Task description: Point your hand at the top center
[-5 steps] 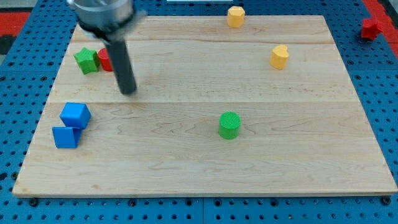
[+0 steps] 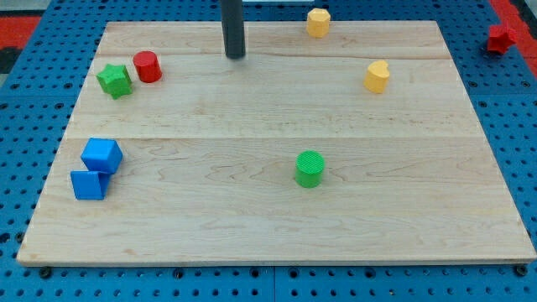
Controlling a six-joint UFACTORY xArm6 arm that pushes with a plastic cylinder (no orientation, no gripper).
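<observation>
My tip [image 2: 236,55] rests on the wooden board [image 2: 268,210] near the view's top, a little left of the board's middle. It touches no block. The red cylinder [image 2: 148,66] and the green star block [image 2: 115,80] lie to its left. A yellow block [image 2: 318,22] sits at the top edge to its right, and a second yellow block [image 2: 377,76] lies further right and lower.
A blue cube and a blue triangular block sit together at the view's left. A green cylinder [image 2: 310,169] stands near the middle, lower down. A red block [image 2: 502,37] lies off the board at the top right, on the blue pegboard.
The rod has moved up and to the right, from beside the red cylinder to the top of the board. The red cylinder is now fully in view. It and the green star block have moved a little.
</observation>
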